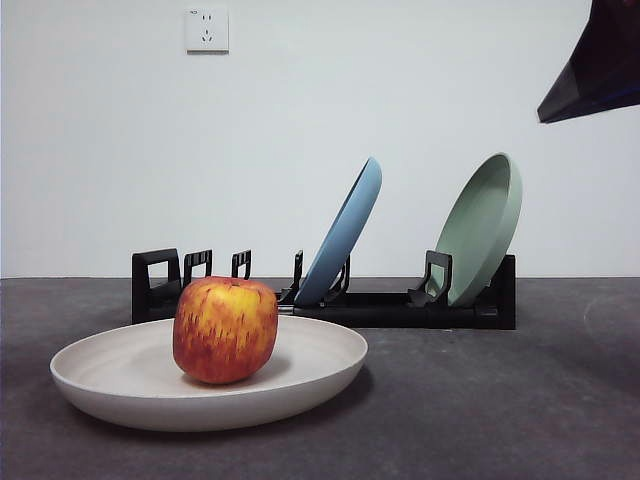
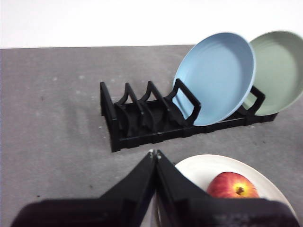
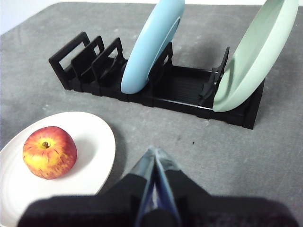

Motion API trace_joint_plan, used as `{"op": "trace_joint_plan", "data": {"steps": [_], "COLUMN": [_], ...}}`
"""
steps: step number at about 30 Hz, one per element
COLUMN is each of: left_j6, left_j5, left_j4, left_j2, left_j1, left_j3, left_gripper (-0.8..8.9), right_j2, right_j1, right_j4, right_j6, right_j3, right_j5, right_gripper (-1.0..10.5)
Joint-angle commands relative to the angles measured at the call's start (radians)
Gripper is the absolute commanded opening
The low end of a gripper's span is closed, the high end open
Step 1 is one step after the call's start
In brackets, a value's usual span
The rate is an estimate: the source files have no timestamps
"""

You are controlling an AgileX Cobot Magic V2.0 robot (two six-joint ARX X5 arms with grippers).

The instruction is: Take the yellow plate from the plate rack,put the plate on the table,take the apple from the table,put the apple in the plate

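Already settled: apple [image 1: 225,329] resting in the yellow plate [image 1: 130,375] on the tabletop [image 1: 500,400], just ahead of the left claw [image 2: 155,154] (nearer; pinched shut, empty). Right claw [image 3: 155,152] likewise closed, farther off.

red-yellow streaked apple [image 1: 225,329], cream yellow plate [image 1: 130,385]

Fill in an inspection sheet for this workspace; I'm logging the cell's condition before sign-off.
Surface: table, dark grey, speckled.
Job's things: apple upright on yellow plate, which lies flat in front of plate rack.
Clutter: blue plate and green plate leaning in the rack.
Grippers: left gripper shut, empty; right gripper shut, empty; both clear of the plate.
Cables: nothing seen.
Surroundings: white wall, wall socket.
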Motion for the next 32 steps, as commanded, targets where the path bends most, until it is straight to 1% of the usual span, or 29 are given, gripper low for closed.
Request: {"op": "trace_joint_plan", "data": {"steps": [1,6,20,23,26,29,32], "left_j6": [-0.036,-0.036,-0.033,-0.033,-0.015,-0.004,0.061], "left_j5": [0.020,0.016,0.015,0.015,0.017,0.017,0.019], "left_j4": [-0.011,-0.045,-0.049,-0.066,-0.088,-0.089,-0.088], "left_j2": [0.003,0.010,0.008,-0.040,-0.105,-0.181,-0.248], "left_j1": [-0.003,-0.003,-0.003,0.010,0.047,0.115,0.188], "left_j3": [-0.006,-0.006,-0.006,-0.006,-0.006,-0.007,-0.034], "left_gripper": [-0.03,-0.03,-0.03,-0.03,-0.03,-0.03,-0.03], "right_j2": [0.005,0.004,0.004,0.004,0.004,0.004,0.004], "right_j1": [0.001,0.001,0.001,0.001,0.001,0.001,0.001], "right_j4": [0.005,0.000,-0.002,-0.002,-0.002,-0.002,-0.002], "right_j6": [0.011,0.011,0.010,0.011,0.011,0.011,0.011], "right_j3": [-0.006,-0.006,-0.006,-0.006,-0.006,-0.006,-0.006], "right_j5": [0.005,0.004,0.004,0.004,0.004,0.005,0.004], "right_gripper": [-0.2,-0.2,-0.2,-0.2,-0.2,-0.2,-0.2]}}
